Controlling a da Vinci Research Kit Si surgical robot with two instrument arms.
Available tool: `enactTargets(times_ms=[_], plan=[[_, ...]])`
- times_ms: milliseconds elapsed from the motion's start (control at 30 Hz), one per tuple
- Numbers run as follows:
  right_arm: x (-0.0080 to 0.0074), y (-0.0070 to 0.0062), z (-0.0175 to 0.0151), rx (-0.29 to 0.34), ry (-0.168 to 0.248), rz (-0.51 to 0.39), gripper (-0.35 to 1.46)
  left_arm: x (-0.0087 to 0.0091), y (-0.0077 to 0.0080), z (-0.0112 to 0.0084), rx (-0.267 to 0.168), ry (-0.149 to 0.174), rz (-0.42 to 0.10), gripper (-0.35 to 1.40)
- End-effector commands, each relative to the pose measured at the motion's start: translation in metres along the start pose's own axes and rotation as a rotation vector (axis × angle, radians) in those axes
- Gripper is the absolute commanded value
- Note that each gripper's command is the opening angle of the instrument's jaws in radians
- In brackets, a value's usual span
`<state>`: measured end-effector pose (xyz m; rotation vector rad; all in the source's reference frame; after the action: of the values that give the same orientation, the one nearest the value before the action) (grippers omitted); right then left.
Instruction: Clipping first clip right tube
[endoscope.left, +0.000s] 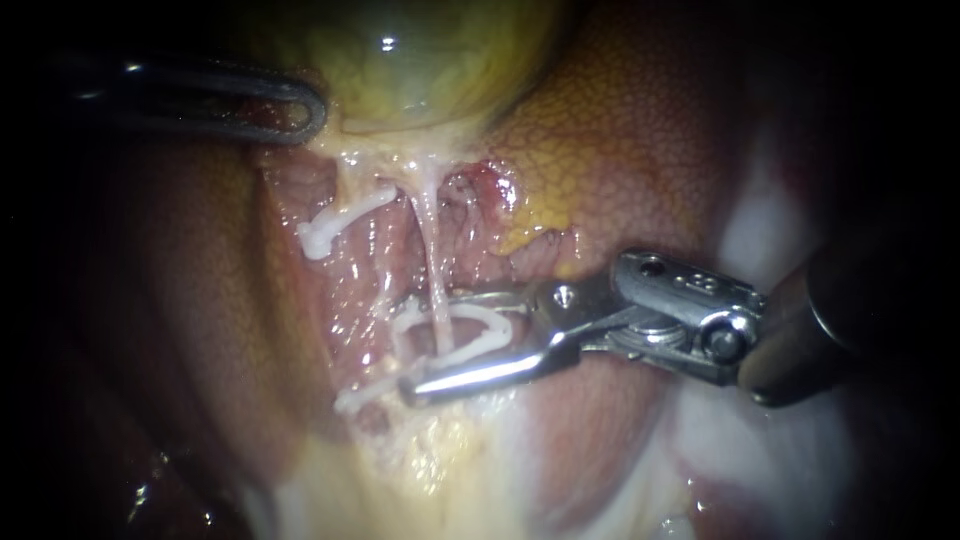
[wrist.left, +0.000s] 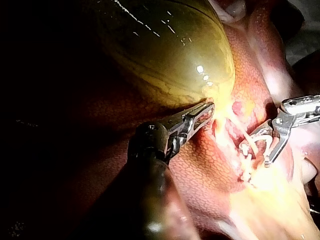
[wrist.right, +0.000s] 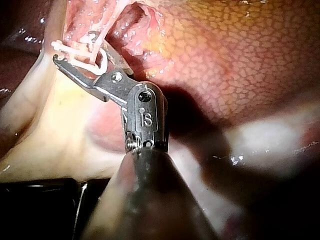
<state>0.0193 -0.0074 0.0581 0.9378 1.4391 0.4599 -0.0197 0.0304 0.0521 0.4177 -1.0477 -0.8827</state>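
1. Liver (endoscope.left: 640, 150): mottled orange-red bed surrounding and underlying all other items.
2. Gallbladder (endoscope.left: 400, 60): yellow-green, glossy, at the top of the endoscope view, with its neck narrowing downward.
3. Right instrument (endoscope.left: 432, 343): enters from the right, with its shaft and jaws lying roughly level across the endoscope view. The jaws stand wide apart, one above the other, and both bear on the clip seated between them.
4. Left instrument (endoscope.left: 305, 108): enters from the upper left. In the left wrist view its jaws lie close together, with the tip pinching the gallbladder at its neck edge.
5. Right tube (endoscope.left: 428, 240): thin, pale strand with its long axis running top to bottom, from the gallbladder neck down into the gap between the right instrument's jaws.
6. Clip (endoscope.left: 490, 322): white and still open. Its long axis follows the jaws, crosswise to the right tube, its mouth points to the view's left, and the tube passes between its legs.
7. Second clip (endoscope.left: 335, 222): white, lying slantwise on tissue left of the right tube.
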Motion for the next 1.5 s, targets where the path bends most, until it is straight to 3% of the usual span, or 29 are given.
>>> enactTargets(times_ms=[33, 300, 1033, 1167, 1233, 1500], plan=[[0.0002, -0.0004, 0.0001, 0.010, 0.003, 0.003, 0.48, 0.0000, 0.0000, 0.0000, 0.000, 0.000, 0.000, -0.35], [0.0007, -0.0023, 0.0008, 0.059, 0.001, 0.004, 0.44, -0.0001, 0.0001, -0.0002, 0.004, 0.001, 0.000, -0.35], [0.0012, -0.0021, 0.0005, 0.051, 0.000, 0.054, -0.04, -0.0002, 0.0001, -0.0003, 0.005, 0.002, -0.001, -0.35], [0.0012, -0.0021, 0.0004, 0.051, -0.001, 0.066, -0.17, -0.0002, 0.0001, -0.0003, 0.005, 0.002, -0.001, -0.35], [0.0011, -0.0020, 0.0004, 0.051, -0.002, 0.072, -0.35, -0.0002, 0.0001, -0.0003, 0.005, 0.002, -0.001, -0.35], [0.0008, -0.0016, 0.0002, 0.047, -0.003, 0.082, -0.35, -0.0002, 0.0001, -0.0003, 0.005, 0.002, -0.001, -0.35]])
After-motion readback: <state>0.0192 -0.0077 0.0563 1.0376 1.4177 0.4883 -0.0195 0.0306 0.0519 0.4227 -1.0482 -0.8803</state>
